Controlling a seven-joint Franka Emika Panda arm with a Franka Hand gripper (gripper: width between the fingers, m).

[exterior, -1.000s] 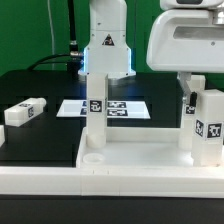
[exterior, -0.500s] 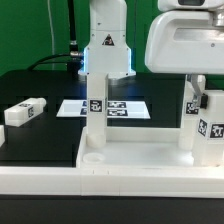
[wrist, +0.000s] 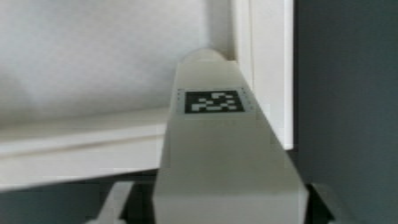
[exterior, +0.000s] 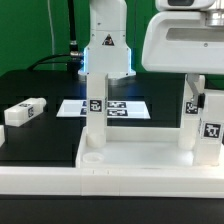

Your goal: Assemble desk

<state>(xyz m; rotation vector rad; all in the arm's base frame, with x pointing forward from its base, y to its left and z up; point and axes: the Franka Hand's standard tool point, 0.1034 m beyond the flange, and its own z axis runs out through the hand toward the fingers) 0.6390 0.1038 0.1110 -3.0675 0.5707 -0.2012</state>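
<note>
The white tray-like tabletop point(exterior: 130, 160) lies at the front of the table. One white tagged leg point(exterior: 96, 112) stands upright at its far corner on the exterior view's left. A second leg point(exterior: 189, 118) stands upright at the far corner on the right. My gripper point(exterior: 204, 92) is shut on a third leg point(exterior: 209, 130), held upright right beside that second leg at the tabletop's right edge. In the wrist view the held leg point(wrist: 222, 150) fills the middle between my dark fingers point(wrist: 317, 205), with the tabletop's rim point(wrist: 89, 140) beyond it. A fourth leg point(exterior: 25, 111) lies loose on the left.
The marker board point(exterior: 122, 107) lies flat behind the tabletop, in front of the robot base point(exterior: 105, 50). A long white border bar point(exterior: 40, 180) runs along the table's front edge. The arm's white housing point(exterior: 185, 35) hangs over the right side.
The arm's housing has shifted slightly toward the exterior view's left. The held leg has just been gripped and has barely moved.
</note>
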